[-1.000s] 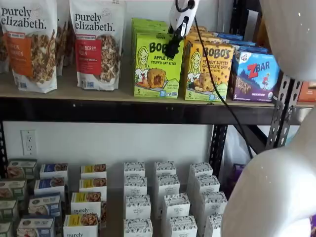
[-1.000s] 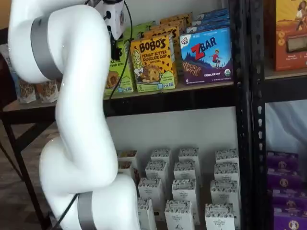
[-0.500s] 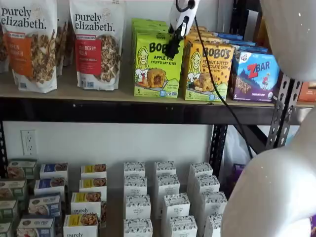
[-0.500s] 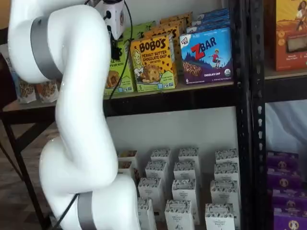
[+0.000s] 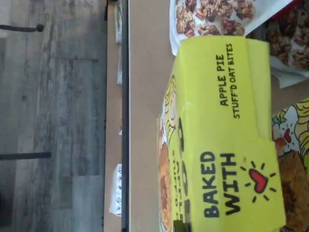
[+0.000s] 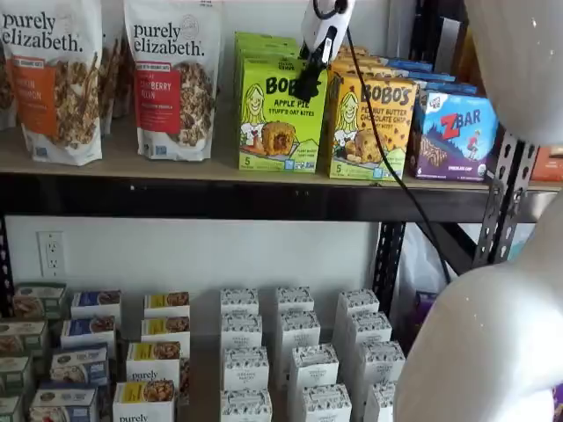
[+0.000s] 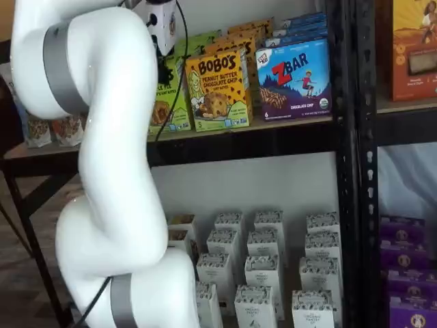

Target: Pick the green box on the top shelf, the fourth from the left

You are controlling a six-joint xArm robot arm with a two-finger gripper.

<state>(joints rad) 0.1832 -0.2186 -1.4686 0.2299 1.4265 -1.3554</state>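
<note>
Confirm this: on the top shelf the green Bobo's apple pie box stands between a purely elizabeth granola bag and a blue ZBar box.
Not quite. The green Bobo's apple pie box on the top shelf has the purely elizabeth granola bag on one side, but its other neighbour is the yellow-orange Bobo's peanut butter box, as a shelf view shows. The ZBar box stands beyond that.
</note>
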